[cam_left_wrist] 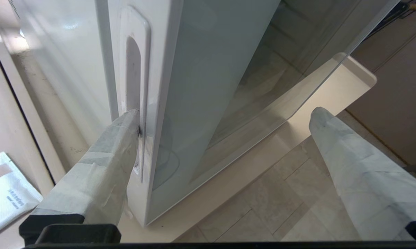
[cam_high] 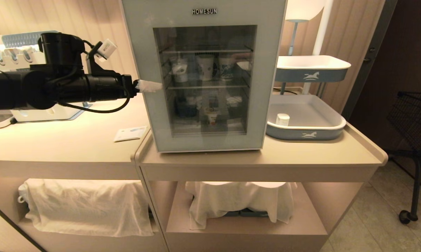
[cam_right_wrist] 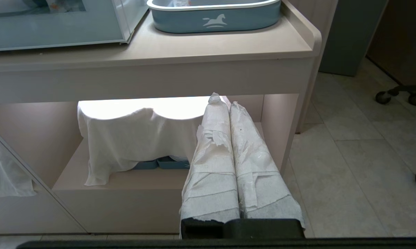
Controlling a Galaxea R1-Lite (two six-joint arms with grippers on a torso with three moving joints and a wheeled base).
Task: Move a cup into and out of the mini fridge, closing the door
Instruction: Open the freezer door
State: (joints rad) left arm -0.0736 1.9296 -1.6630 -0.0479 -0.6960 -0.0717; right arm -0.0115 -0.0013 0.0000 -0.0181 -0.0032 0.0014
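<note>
The mini fridge (cam_high: 203, 75) stands on the counter, and its glass-windowed door (cam_high: 266, 77) looks shut against the body. Through the glass a tiny cup (cam_high: 212, 117) with an orange label sits on the lower shelf, with taller paper cups (cam_high: 205, 66) on the shelf above. Another small white lidded cup (cam_high: 282, 119) stands in the tray to the right. My left gripper (cam_high: 154, 86) (cam_left_wrist: 227, 112) is open and straddles the door's left edge. One of its fingers (cam_left_wrist: 121, 141) touches the recessed side handle (cam_left_wrist: 133, 69); the other hangs in front of the door. My right gripper (cam_right_wrist: 222, 100) is shut and empty, low before the counter.
A blue-grey tray (cam_high: 336, 122) sits right of the fridge, with a second tray (cam_high: 312, 66) raised behind it. A packet (cam_high: 130, 133) lies on the counter left of the fridge. White cloths (cam_high: 88, 206) (cam_high: 238, 199) cover the lower shelves. A black wire cart (cam_high: 417, 115) stands far right.
</note>
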